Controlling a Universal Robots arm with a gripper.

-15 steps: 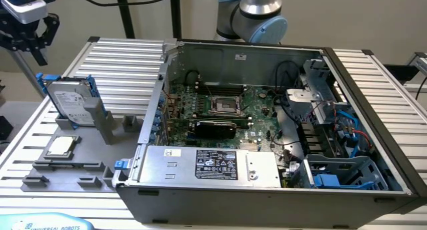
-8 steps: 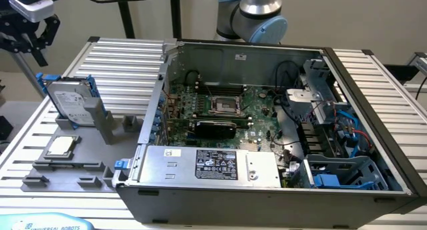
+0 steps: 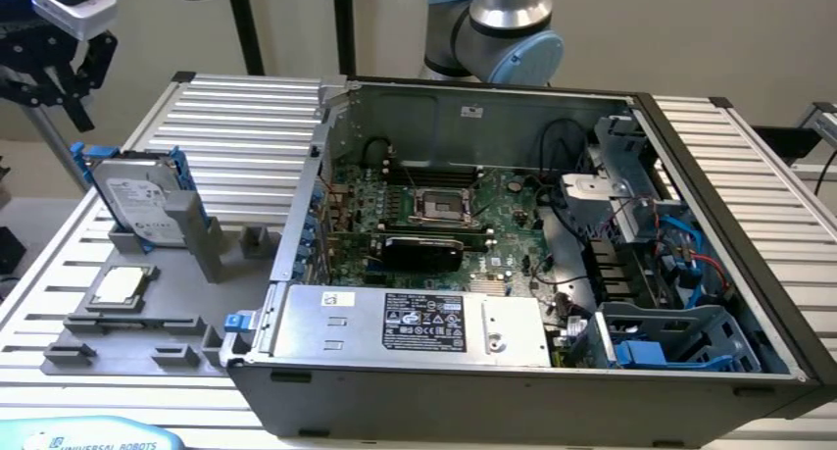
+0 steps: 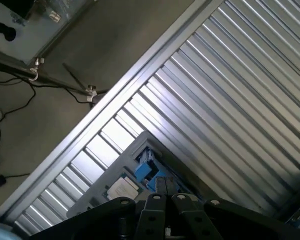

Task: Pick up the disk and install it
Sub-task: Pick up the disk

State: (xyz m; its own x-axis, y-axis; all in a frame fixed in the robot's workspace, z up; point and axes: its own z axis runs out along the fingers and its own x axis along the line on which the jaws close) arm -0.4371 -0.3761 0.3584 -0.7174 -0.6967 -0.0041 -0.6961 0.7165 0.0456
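The disk (image 3: 135,200), a silver-grey drive with a white label and a blue frame, is seen standing on edge in a grey holder (image 3: 196,244). The holder is set on the ribbed metal bench (image 3: 242,126), just beside the open computer case (image 3: 523,391), on the exterior view's left. The long axis of the disk is held upright, tilted slightly back, with the labelled face turned toward the camera.

The claw (image 3: 63,87) is shown hanging above the disk and a little toward the exterior view's left, well apart from it and touching nothing. In the wrist view the claw (image 4: 165,181) is seen pressed shut with nothing held. The disk (image 4: 149,169) is found just beyond the fingertips, so it is judged to lie below the claw and nearly in line with it.

A small square chip (image 3: 118,285) is laid flat on the same holder, nearer the camera. A blue drive bay (image 3: 680,337) is seen inside the case. The pick-up is judged not yet made.
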